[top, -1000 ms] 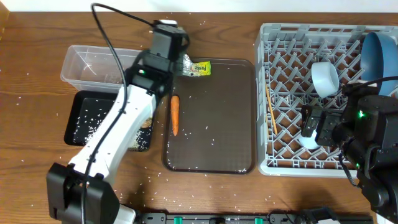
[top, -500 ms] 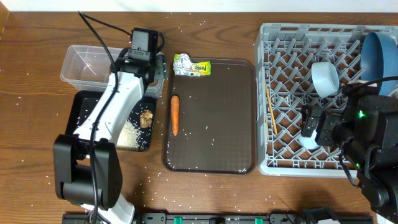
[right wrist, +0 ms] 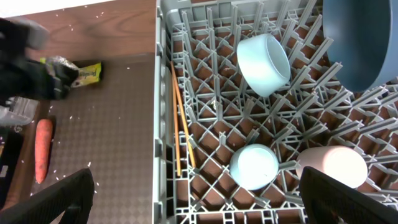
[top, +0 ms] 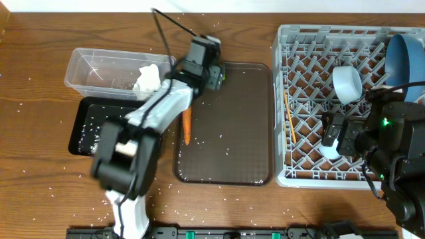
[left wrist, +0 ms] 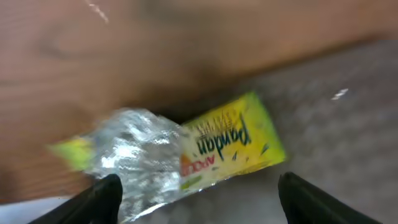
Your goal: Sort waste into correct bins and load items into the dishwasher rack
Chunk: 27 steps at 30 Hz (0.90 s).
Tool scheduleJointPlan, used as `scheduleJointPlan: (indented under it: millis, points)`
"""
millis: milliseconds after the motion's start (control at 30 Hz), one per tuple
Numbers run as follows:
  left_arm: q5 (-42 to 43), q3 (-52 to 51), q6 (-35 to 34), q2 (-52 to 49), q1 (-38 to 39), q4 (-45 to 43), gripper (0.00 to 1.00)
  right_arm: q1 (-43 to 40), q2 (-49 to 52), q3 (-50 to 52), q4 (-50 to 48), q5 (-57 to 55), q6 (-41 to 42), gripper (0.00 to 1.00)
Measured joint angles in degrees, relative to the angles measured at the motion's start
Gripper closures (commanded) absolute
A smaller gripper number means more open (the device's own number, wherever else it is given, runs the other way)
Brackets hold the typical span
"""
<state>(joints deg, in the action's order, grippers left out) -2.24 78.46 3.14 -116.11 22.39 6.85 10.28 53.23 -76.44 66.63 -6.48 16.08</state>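
Observation:
My left gripper (left wrist: 200, 208) is open and hovers over the crumpled green-yellow wrapper (left wrist: 186, 149) at the far left corner of the brown serving tray (top: 229, 139); the overhead view shows that gripper (top: 212, 72) covering most of the wrapper. Crumpled white paper (top: 147, 78) lies in the clear tub (top: 93, 66). The carrot (top: 186, 126) lies on the serving tray, partly under my left arm. Rice grains speckle the black tray (top: 86, 129). My right gripper (right wrist: 199, 208) is open and empty above the rack.
In the rack sit the dark blue plate (right wrist: 360, 37), the light blue cup (right wrist: 264, 62), a white bowl (right wrist: 254, 167), a pink-lined bowl (right wrist: 333, 165) and the chopsticks (right wrist: 180, 118). Loose rice lies scattered over the wooden table (top: 40, 53).
The left gripper opened over the clear tub, left the white paper in it, then swung right to the wrapper. The right arm has not moved.

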Motion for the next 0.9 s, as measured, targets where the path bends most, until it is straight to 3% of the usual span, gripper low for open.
scheduleJointPlan:
  millis: [167, 267, 633, 900]
  points:
    - [0.2, -0.15, 1.2, -6.38, -0.2, -3.61, 0.2, 0.0, 0.0, 0.0, 0.0, 0.0, 0.0, 0.01]
    - [0.28, -0.15, 1.38, -6.78, -0.2, -4.76, 0.27, 0.0, 0.0, 0.0, 0.0, 0.0, 0.0, 0.01]
    - [0.61, -0.13, 1.57, -6.82, -0.17, -2.38, 0.91, 0.0, 0.0, 0.0, 0.0, 0.0, 0.0, 0.01]
    - [4.98, -0.2, 1.79, -3.69, 0.0, 5.42, 0.94, 0.0, 0.0, 0.0, 0.02, 0.0, 0.0, 0.01]
